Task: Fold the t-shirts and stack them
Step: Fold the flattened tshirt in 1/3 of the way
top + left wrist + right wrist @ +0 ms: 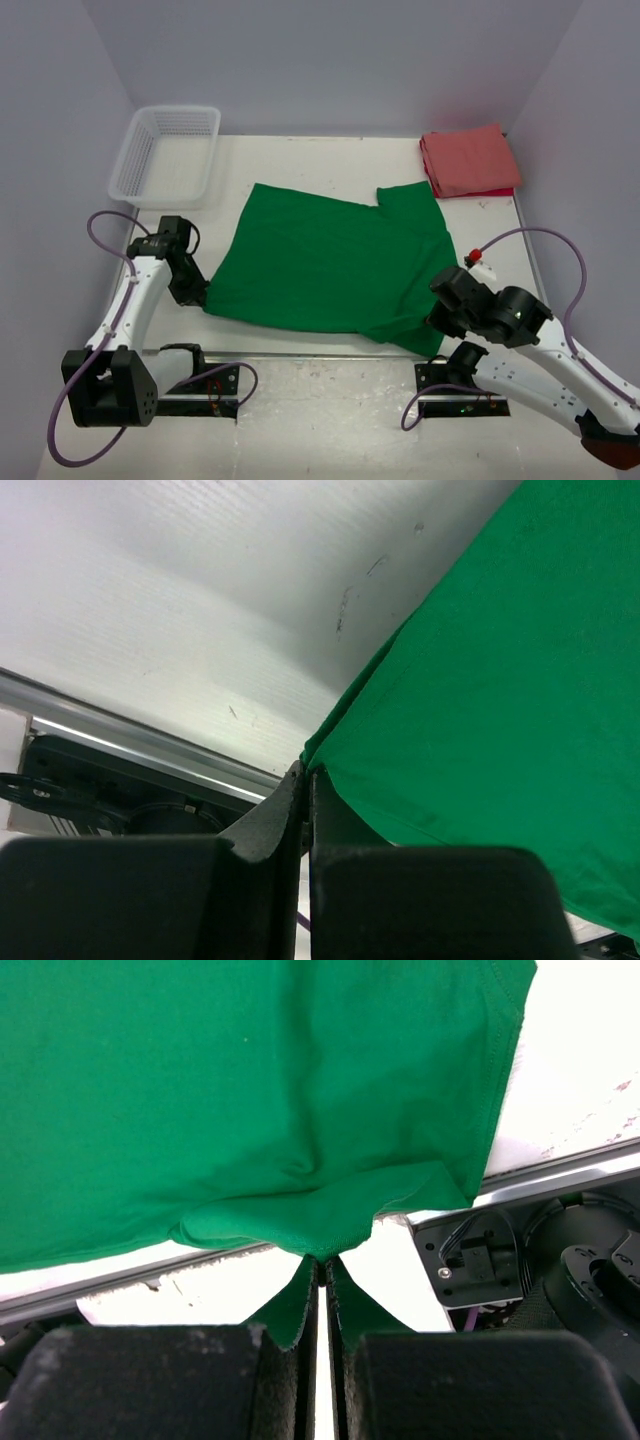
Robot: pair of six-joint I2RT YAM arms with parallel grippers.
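**At both near corners, a thin pinch that could let go**

Look at the left hand [305, 772]: it is clamped on the very corner of the green t-shirt [500, 710], with barely any cloth between the fingers. One sharp lift and I'd say it slips free. The right hand [322, 1260] is closed tight on a bunched bit of hem, and that wad could drag the fold crooked if the two pull unevenly. Ahead of both hands the shirt spreads flat across the table [330, 160], stretched between them. Far beyond the right hand, just beside the green sleeve, lies the salmon-red t-shirt [468, 160], already folded. A wide sweep might nudge it.
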